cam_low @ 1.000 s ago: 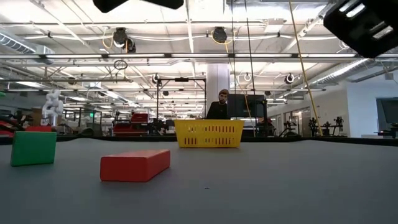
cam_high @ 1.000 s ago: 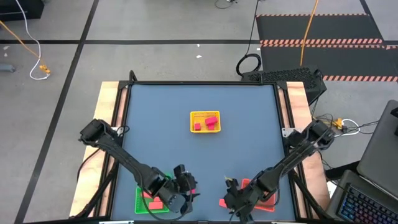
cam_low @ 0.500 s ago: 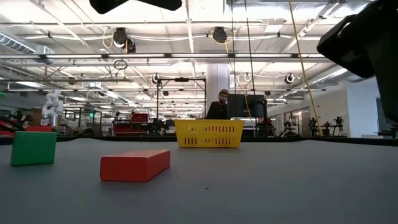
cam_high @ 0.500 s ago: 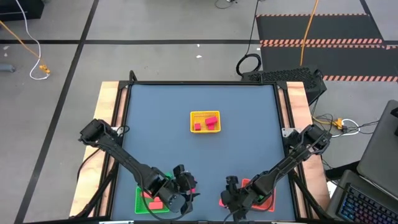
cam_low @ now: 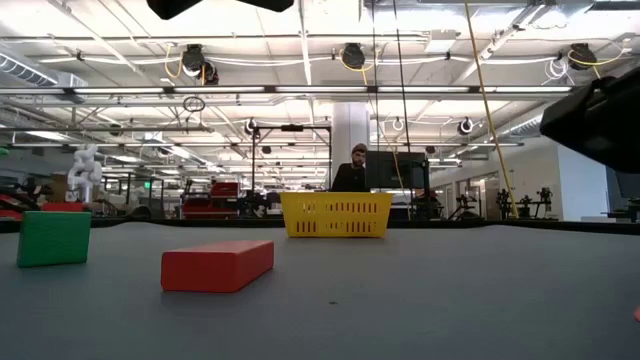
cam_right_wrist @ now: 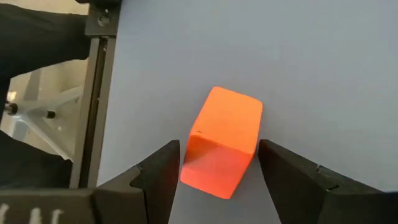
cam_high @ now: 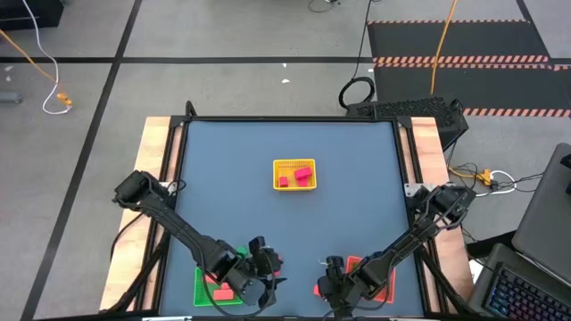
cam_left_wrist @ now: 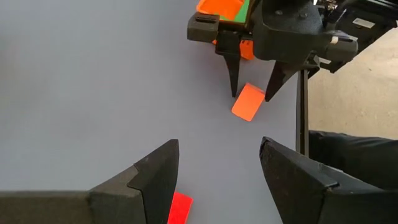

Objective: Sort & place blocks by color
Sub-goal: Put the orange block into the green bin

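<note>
Right wrist view shows my right gripper (cam_right_wrist: pixel 214 163) spread wide, holding nothing, around the orange block (cam_right_wrist: pixel 222 142) lying askew at the table's near edge; closing now may twist it free.

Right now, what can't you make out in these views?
- Green basket contents: high view, left arm covers most of it.
- Red basket: high view, right arm lies over it.
- Pink blocks in the yellow basket: too small in the high view to count; hidden by the wall in the low view.
- Whether the right end effector touches the orange block: fingers flank it, contact unclear.
</note>
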Robot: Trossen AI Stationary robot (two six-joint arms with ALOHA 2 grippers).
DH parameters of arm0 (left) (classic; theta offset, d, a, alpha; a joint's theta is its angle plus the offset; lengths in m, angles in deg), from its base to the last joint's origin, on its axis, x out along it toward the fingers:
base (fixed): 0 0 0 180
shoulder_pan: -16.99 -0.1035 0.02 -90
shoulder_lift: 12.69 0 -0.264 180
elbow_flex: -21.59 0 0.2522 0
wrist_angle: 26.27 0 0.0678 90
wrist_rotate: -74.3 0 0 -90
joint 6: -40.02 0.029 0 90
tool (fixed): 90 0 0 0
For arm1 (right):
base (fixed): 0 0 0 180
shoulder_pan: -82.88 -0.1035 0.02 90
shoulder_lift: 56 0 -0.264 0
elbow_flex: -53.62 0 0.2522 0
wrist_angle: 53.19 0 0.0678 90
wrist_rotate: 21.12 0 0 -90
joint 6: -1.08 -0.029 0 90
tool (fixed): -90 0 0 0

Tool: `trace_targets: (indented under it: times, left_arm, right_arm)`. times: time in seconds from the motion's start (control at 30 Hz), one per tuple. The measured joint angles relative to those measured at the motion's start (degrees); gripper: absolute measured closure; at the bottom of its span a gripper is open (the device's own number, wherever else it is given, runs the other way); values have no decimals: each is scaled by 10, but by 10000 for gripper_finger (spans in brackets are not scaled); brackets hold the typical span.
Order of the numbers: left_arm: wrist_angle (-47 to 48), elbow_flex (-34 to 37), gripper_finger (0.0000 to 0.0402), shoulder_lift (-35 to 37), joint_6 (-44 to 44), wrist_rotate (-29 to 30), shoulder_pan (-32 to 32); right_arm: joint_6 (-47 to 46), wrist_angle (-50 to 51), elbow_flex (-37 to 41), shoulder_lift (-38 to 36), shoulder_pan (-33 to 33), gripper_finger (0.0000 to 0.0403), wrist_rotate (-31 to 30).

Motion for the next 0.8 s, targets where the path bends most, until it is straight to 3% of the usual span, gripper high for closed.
trace_targets:
  times: [0.27, 0.37, 0.53, 0.8]
  left_arm:
    - [-1, 0, 176, 0, 0, 0, 0]
    - [-1, 0, 176, 0, 0, 0, 0]
    - [-1, 0, 176, 0, 0, 0, 0]
    - [-1, 0, 176, 0, 1, 0, 0]
  right_arm:
    - [-2, -5, 0, 3, 0, 193, -17]
    - [-2, -16, 0, 3, 1, 211, -20]
    - [0, -21, 0, 3, 1, 279, -34]
    - [15, -21, 0, 3, 1, 283, -34]
